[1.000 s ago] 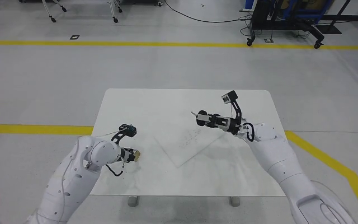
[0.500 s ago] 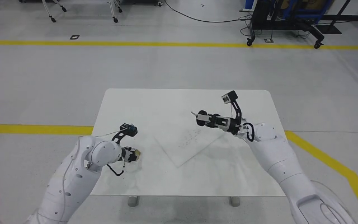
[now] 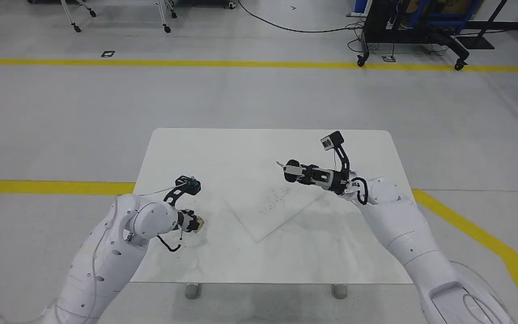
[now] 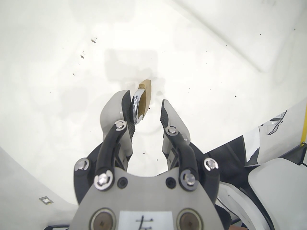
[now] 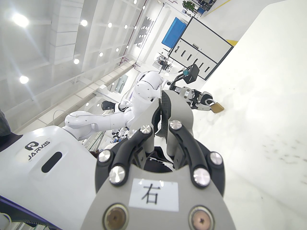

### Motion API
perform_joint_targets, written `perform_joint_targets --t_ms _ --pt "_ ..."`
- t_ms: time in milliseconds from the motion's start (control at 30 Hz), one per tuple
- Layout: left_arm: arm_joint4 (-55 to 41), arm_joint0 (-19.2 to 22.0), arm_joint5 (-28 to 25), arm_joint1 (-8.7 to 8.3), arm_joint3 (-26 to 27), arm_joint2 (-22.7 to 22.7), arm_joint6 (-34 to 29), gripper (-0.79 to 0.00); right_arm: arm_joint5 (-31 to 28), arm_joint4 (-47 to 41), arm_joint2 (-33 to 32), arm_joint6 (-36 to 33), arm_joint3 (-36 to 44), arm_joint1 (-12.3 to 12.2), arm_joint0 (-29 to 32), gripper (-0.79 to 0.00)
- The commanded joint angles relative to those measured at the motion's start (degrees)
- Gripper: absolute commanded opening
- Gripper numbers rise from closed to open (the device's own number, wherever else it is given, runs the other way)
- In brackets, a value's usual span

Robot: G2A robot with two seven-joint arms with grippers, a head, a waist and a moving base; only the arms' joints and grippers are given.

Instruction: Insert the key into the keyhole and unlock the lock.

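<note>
Pale workshop floor with yellow lines, and on it a white rectangular worktop (image 3: pixel 243 154), seen from above. Over its near-left part, the left gripper (image 3: pixel 193 222), with a small brass padlock with a steel shackle (image 3: pixel 198 220) at its tip. Well apart, over the middle right, the right gripper (image 3: pixel 290 170) held level, a thin silvery key (image 3: pixel 281 165) jutting from its tip toward the left side. Against a second ago: left arm shifted slightly forward and inward, right arm in the same pose.

Left wrist view: jaws apart around the padlock (image 4: pixel 145 88). Shackle against one ribbed pad (image 4: pixel 127 113), with a clear gap to the other pad (image 4: pixel 163 113). Brass body edge-on, pointing away from the wrist, at or just above the white surface; cannot tell which.

Right wrist view: right gripper (image 5: pixel 165 96) with jaws pinched narrow, pads together. Farther off, the left gripper (image 5: pixel 203 101) and the padlock (image 5: pixel 217 107) low by the worktop, with hall ceiling lights and cabinets behind.

Judged from this: lock not yet firmly clamped, and the small left-arm shift probably a settling of that grasp. Key ready but waiting. Insertion not begun, and keyhole yet to be brought round to face the key.
</note>
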State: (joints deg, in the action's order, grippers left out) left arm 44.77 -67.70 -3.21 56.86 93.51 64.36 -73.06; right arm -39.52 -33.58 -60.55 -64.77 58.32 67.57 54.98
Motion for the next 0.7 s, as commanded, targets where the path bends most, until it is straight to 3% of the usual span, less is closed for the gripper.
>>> perform_joint_targets --t_ms 0,667 --pt "0.16 0.16 -0.06 0.04 0.06 -0.27 0.15 -0.520 0.00 0.00 0.00 0.00 0.00 0.00 0.00 -0.785" --pt "0.31 1.74 0.46 0.57 -0.72 -2.98 -0.19 -0.588 0.00 0.00 0.00 0.00 0.00 0.00 0.00 -0.785"
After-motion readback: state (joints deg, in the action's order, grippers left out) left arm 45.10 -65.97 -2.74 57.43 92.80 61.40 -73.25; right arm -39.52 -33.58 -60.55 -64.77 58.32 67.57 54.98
